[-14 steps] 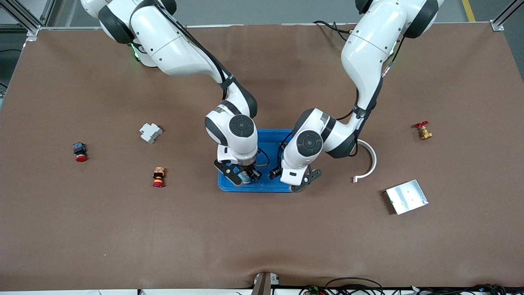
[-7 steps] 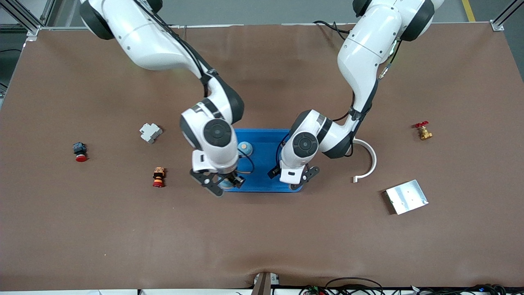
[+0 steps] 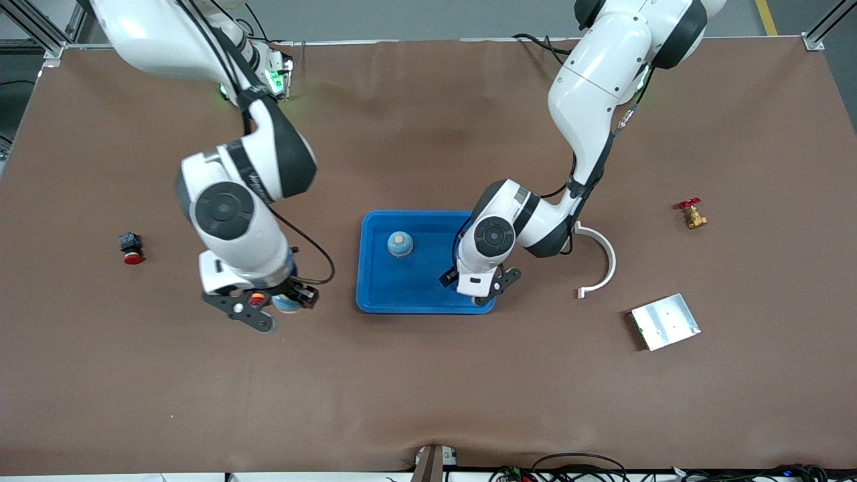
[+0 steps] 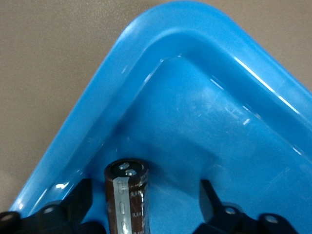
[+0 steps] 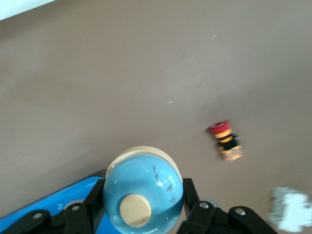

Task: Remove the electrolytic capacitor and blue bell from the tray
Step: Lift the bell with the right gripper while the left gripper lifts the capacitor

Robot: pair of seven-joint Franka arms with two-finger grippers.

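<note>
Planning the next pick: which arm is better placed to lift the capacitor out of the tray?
Left: its open left gripper straddles the capacitor in the tray; the right gripper is shut on the blue bell, outside the tray.

The brown bench [image 3: 428, 375] is laid with a blue tray [image 3: 375, 294], silver plate [image 3: 665, 321], white curved bracket [image 3: 600, 260], brass valve [image 3: 692, 214] and red push-button [image 3: 130, 247].
</note>
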